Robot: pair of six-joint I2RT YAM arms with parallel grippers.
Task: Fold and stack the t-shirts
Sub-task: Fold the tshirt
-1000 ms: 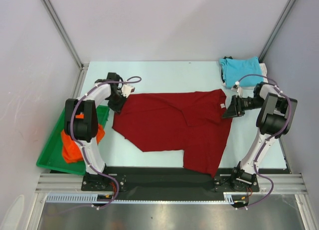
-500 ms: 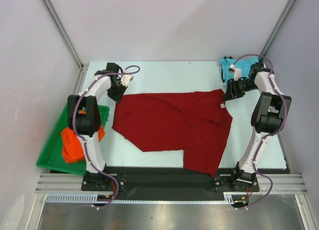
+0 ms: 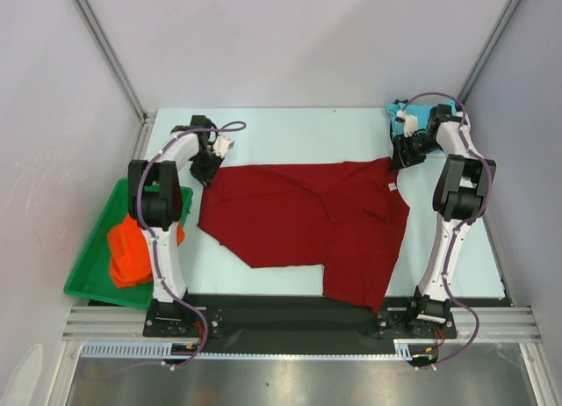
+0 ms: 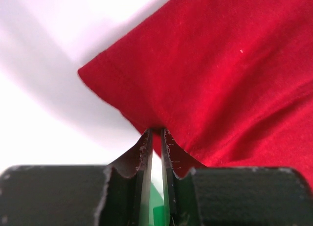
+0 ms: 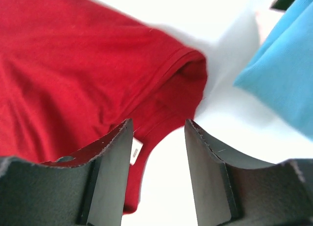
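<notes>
The dark red t-shirt (image 3: 307, 221) lies spread flat mid-table. My left gripper (image 3: 205, 166) is at its far left corner. In the left wrist view the gripper (image 4: 156, 132) is shut, pinching the red cloth's edge (image 4: 220, 74) at its tips. My right gripper (image 3: 405, 151) is at the shirt's far right corner. In the right wrist view it (image 5: 159, 123) is open and empty over the red corner (image 5: 98, 64) and its white label (image 5: 135, 151). The folded turquoise t-shirt (image 3: 424, 116) lies just behind it, also in the right wrist view (image 5: 283, 79). The orange t-shirt (image 3: 127, 252) sits in the tray.
The green tray (image 3: 88, 279) stands at the table's left edge, beside the left arm. Metal frame posts rise at the back corners. White walls enclose the table. The black rail with both arm bases runs along the near edge.
My right gripper has moved from the shirt's right edge back to its far right corner, by the turquoise shirt. My left gripper has shifted slightly farther back. The red shirt lies as before.
</notes>
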